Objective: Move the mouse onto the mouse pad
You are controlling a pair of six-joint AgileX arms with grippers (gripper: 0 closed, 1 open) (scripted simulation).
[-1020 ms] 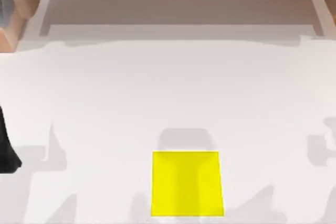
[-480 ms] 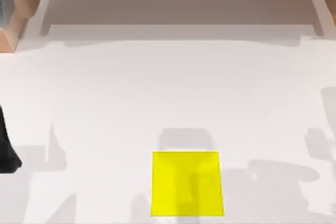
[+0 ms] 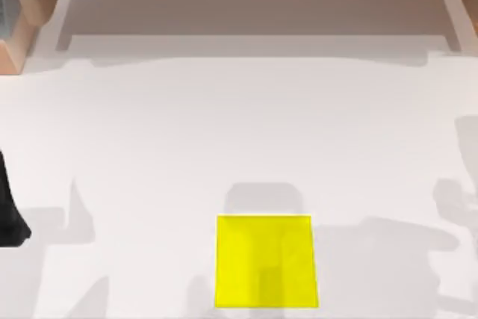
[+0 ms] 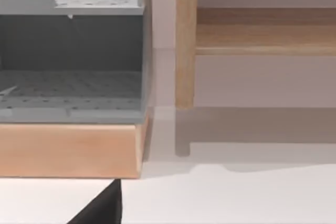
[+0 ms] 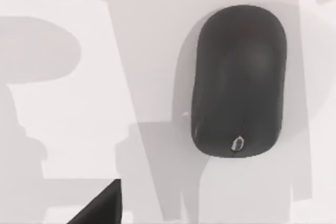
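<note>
The flat bright yellow square mouse pad [image 3: 266, 261] lies at the table's six o'clock edge. The dark grey rounded oblong mouse [image 5: 239, 81] rests on the white table [image 3: 224, 140], under the right wrist camera. The left arm [image 3: 10, 211] sits at nine o'clock; whether either gripper's fingers are released or clenched cannot be told.

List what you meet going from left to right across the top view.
Black part of the left arm at the left edge → bare white table → yellow mouse pad near the bottom edge → more white table crossed by grey shadows at the right.
</note>
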